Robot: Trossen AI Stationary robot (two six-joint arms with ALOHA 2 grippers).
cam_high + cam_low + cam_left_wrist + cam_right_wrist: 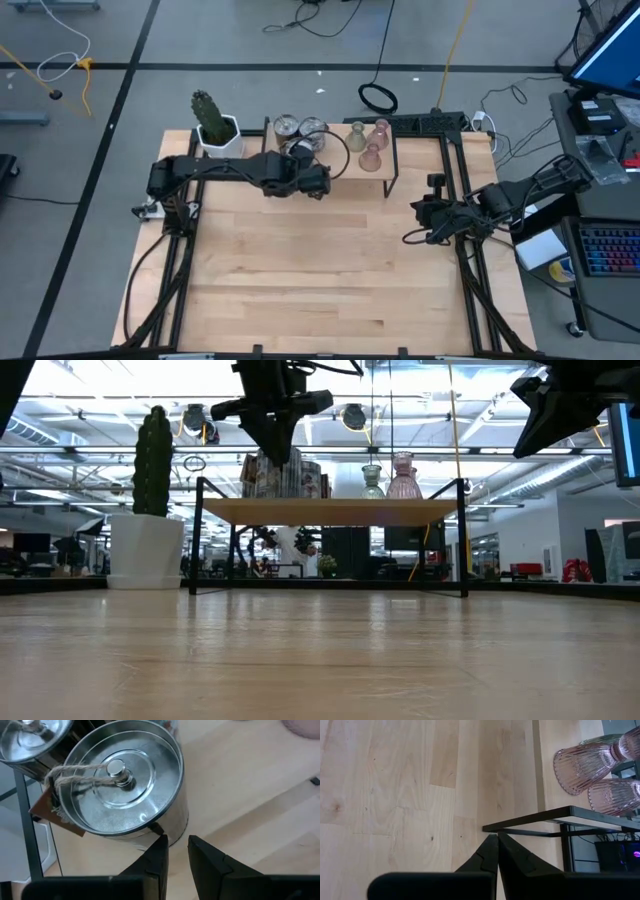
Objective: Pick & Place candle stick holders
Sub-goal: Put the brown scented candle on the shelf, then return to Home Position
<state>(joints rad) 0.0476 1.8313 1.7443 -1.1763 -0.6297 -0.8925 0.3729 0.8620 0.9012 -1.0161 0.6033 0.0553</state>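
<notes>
Three silver mottled cups (300, 135) stand on the left part of a small wooden shelf (340, 168) at the table's far side. An olive vase-shaped holder (356, 138) and two pale pink ones (376, 143) stand on its right part. My left gripper (318, 180) hovers over the shelf's near edge. It is open by a narrow gap and empty, right beside the wall of a tagged silver cup (120, 775). My right gripper (418, 210) is shut and empty, off the shelf's right end, with the pink holders (585, 762) ahead of it.
A white pot with a green cactus (213, 125) stands at the far left, beside the shelf. The shelf stands on thin black legs (198, 535) with open room beneath. Bare wooden tabletop (320, 270) spreads toward the near edge. Black frame rails run along both sides.
</notes>
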